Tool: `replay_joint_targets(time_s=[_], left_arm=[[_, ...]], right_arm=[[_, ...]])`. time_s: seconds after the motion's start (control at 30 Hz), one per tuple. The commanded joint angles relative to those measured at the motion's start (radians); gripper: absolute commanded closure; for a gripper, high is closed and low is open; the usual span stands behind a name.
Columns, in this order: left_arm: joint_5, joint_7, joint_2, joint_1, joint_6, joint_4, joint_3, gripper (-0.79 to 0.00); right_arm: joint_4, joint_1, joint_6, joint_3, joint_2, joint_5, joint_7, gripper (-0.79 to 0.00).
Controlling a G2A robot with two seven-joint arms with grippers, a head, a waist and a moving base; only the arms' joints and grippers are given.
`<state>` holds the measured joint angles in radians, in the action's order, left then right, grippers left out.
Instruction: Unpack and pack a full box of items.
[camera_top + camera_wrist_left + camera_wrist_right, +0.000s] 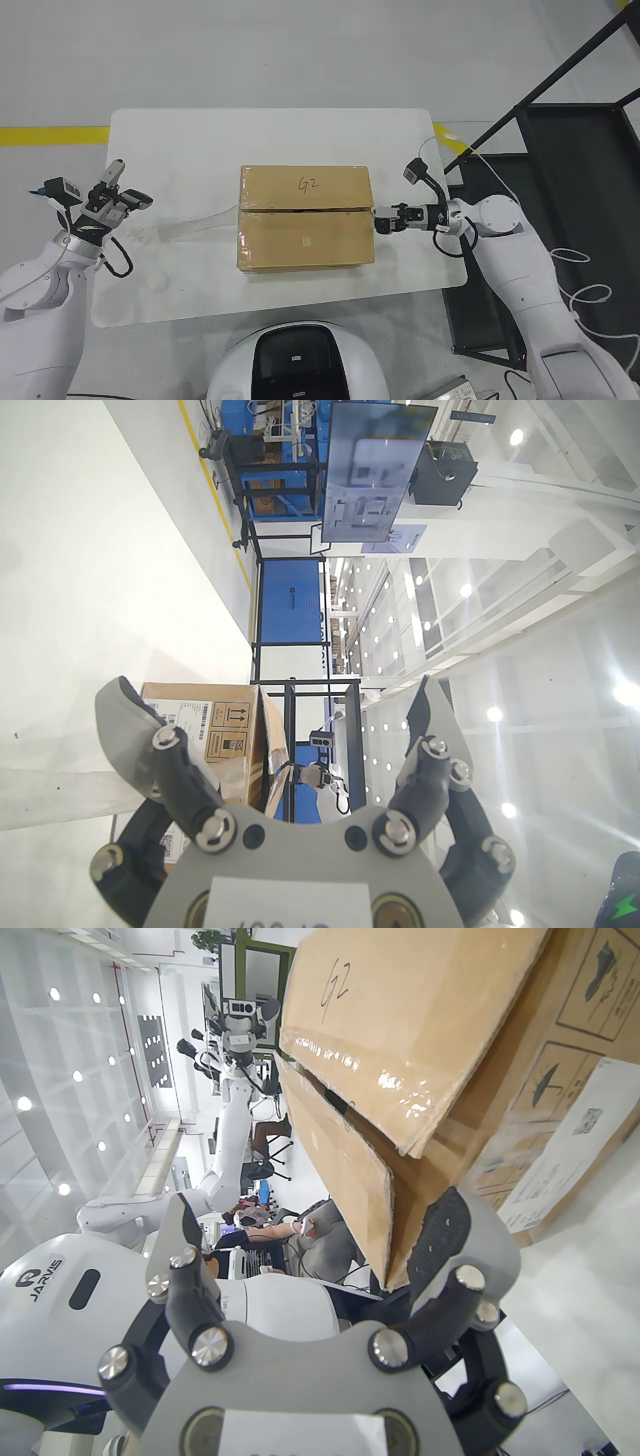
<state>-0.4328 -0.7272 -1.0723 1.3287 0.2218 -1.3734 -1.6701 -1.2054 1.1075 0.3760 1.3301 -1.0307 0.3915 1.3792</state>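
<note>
A brown cardboard box [305, 230] sits mid-table, its two top flaps nearly closed along a middle seam. My right gripper [384, 221] is at the box's right end, open. In the right wrist view this gripper [315, 1208] straddles the corner of the nearer flap [345, 1168], with one finger [440, 1238] under the flap's edge. The farther flap [400, 1028] is slightly raised and has clear tape on it. My left gripper [118, 197] stands open and empty over the table's left side, well clear of the box [200, 725]. Nothing lies between the fingers of the left gripper [272, 695].
A strip of clear tape [190, 226] lies on the white table [200, 140] between the box's left end and the left gripper. A black metal rack [570, 150] stands just past the table's right edge. The table's front edge [180, 310] is closer to the box than the back edge is.
</note>
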Motion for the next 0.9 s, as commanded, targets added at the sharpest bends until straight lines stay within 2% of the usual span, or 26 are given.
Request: replay_joint_targets(time_s=[0.0,0.57,0.87], left_arm=[[0.000,0.000,0.000,0.000,0.000,0.000,0.000,-0.785],[0.000,0.000,0.000,0.000,0.000,0.000,0.000,-0.785],[0.000,0.000,0.000,0.000,0.000,0.000,0.000,-0.785]], right_arm=[[0.003,-0.005,-0.003,-0.014,-0.002,0.020,0.028,-0.785],[0.095,-0.085,-0.052,-0.102,-0.015,0.191,0.117,-0.785],[0.032,-0.059,-0.073,-0.073,0.009,0.249,0.139,-0.785]])
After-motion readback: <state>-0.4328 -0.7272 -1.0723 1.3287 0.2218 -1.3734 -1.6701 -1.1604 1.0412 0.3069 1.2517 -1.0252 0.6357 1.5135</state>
